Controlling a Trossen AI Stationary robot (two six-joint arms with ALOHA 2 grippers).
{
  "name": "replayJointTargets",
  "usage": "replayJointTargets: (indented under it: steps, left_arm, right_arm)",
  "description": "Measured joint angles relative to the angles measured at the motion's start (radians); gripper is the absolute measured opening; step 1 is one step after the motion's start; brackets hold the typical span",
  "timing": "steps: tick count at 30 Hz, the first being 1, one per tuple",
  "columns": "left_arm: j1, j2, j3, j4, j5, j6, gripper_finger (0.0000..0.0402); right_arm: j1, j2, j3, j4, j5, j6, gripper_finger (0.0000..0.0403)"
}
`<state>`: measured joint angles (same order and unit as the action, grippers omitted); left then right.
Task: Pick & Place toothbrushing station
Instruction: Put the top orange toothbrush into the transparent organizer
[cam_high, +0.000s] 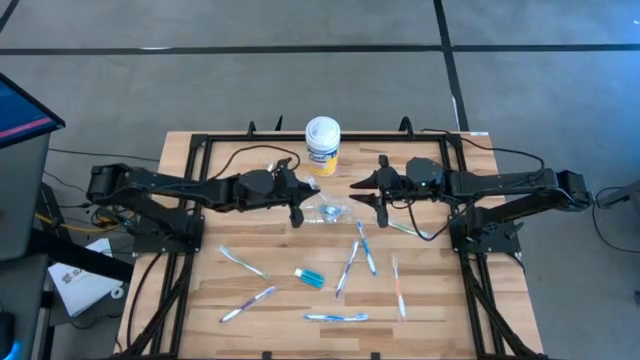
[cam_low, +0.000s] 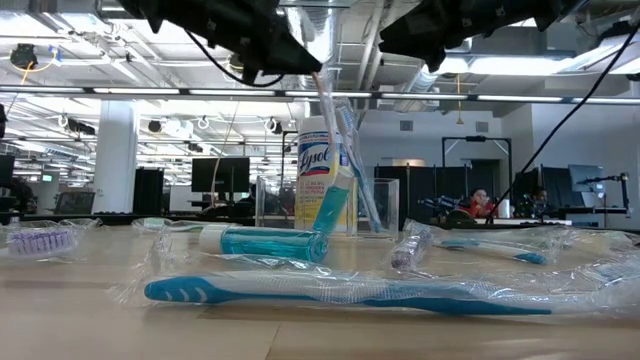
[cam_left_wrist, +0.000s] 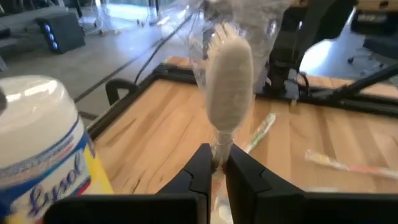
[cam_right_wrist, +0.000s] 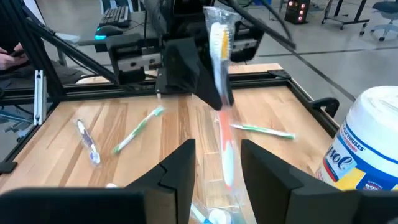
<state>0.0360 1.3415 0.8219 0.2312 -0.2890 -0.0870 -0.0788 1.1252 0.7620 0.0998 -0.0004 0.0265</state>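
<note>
1 wrapped brush (cam_left_wrist: 229, 74) is up off the bench (cam_high: 440, 300), pinched high on its handle by the left tool (cam_high: 297, 207), whose 2 fingers are pressed together on it; the white bristle head points up and the clear wrapper hangs around it. The left tool sits mid-bench, just beside the 1 see-through cup (cam_high: 330, 212), and in the right wrist view the held brush hangs down toward that cup. The right tool (cam_high: 362, 191) hovers on the other side of the cup, facing the left one, with its 2 fingers apart and nothing between the pads; the hanging brush lines up with the gap but touches neither finger. From above, 7 more brushes lie loose on the bench: 1 green-handled one (cam_high: 405, 228) near the right arm's base, 2 close together (cam_high: 357, 258) in front of the cup, 1 pinkish one (cam_high: 399, 287) to their right, 1 blue one (cam_high: 336, 317) at the front edge, and 2 (cam_high: 245, 283) on the left half. 1 teal tube (cam_high: 310, 277) lies between the left pair and the middle pair. 1 yellow canister (cam_high: 322, 145) with a white lid stands upright behind the cup, near the back rail. How many brushes are already in the cup cannot be told.
</note>
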Motion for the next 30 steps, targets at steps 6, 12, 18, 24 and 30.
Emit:
replayJointTargets:
  steps: [6, 12, 18, 24, 30]
  left_arm:
    - [0.0, -0.054, 0.0, -0.127, 0.0, -0.025, 0.0014]
    - [0.0, -0.064, -0.001, -0.236, 0.0, -0.052, 0.0014]
    - [0.0, -0.064, -0.001, -0.277, 0.0, -0.072, 0.0014]
    - [0.0, -0.064, -0.007, -0.267, 0.0, -0.077, 0.0014]
    - [0.0, -0.064, -0.112, -0.169, 0.001, -0.109, 0.0014]
  right_arm:
    - [0.0, 0.0, 0.0, -0.012, 0.0, 0.011, 0.0118]
    - [0.0, 0.0, 0.0, -0.014, 0.0, 0.011, 0.0118]
    - [0.0, 0.0, 0.0, -0.017, 0.0, 0.011, 0.0118]
    - [0.0, 0.0, 0.0, -0.018, 0.0, 0.011, 0.0118]
    - [0.0, 0.0, 0.0, -0.018, 0.0, 0.01, 0.0118]
